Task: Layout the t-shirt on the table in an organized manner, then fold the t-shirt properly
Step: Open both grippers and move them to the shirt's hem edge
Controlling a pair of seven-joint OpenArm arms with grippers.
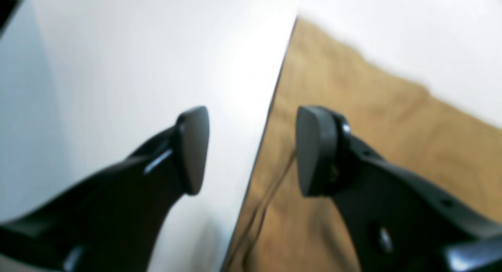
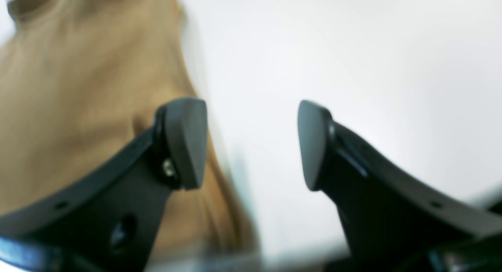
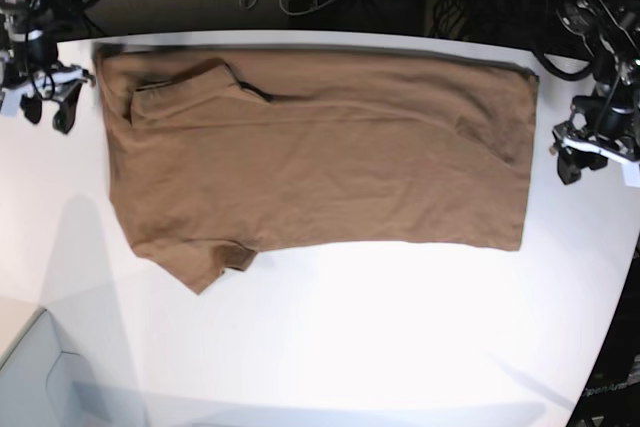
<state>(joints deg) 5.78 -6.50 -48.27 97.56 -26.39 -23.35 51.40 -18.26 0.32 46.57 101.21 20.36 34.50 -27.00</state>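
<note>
Base view: one shirt (image 3: pixel 320 157) flat along table's (image 3: pixel 350 347) far edge; two grippers, left (image 3: pixel 583 160) and right (image 3: pixel 50 107), both part open, empty.

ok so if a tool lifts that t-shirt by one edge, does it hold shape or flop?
Likely flops: the t-shirt lies flat with soft wrinkles and one sleeve folded over. Probably light, so it should drag easily across the smooth white table. A push would likely bunch the cloth rather than slide it whole.

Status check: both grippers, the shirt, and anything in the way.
Left gripper open, empty; right gripper open, empty. T-shirt spread flat on table, partly folded. Nothing in the way.
</note>
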